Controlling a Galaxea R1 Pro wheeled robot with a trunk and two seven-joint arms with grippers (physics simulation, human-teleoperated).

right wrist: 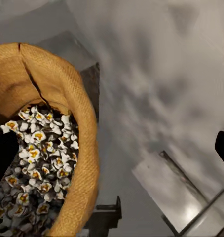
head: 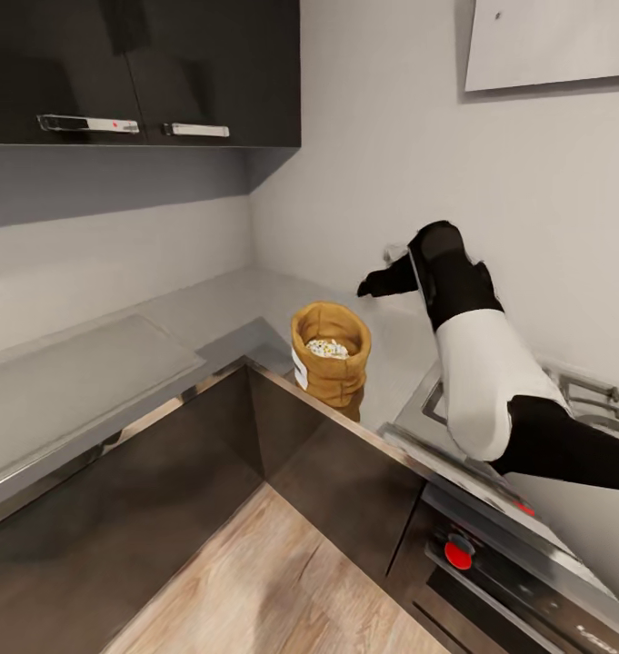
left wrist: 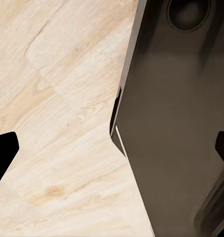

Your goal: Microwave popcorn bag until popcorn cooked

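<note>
1. High on the left wall hang dark upper cabinets (head: 141, 73) with two pale bar handles along their lower edge.
2. Below them the grey surface (head: 209, 313) runs along the left wall, turns at the inner corner and carries on along the right-hand wall, over dark brown cabinet fronts (head: 154, 472).
3. The floor (head: 264, 590) in the angle between the cabinet runs is pale wood plank; the left wrist view looks straight down on those planks (left wrist: 57, 123) beside a dark cabinet panel (left wrist: 176, 138).
4. In that left wrist view the left gripper (left wrist: 114, 150) shows a dark fingertip at either edge of the frame, set wide apart with nothing between them.
5. The popcorn bag (head: 330, 356) stands upright at the front edge of the surface, just past the corner, its rolled rim open and a white label on its side.
6. Inside it lies the popcorn (head: 327, 348): pale bits with yellowish centres, seen close in the right wrist view (right wrist: 35, 153), heaped inside the bag's tan rim (right wrist: 80, 148).
7. The right arm (head: 477, 363) reaches over the surface to the bag, its open gripper (head: 374, 285) above the bag's rim.
8. Rightmost, a steel hob (head: 582, 400) is set into the surface, with a red knob (head: 457, 554) on the oven front below.
</note>
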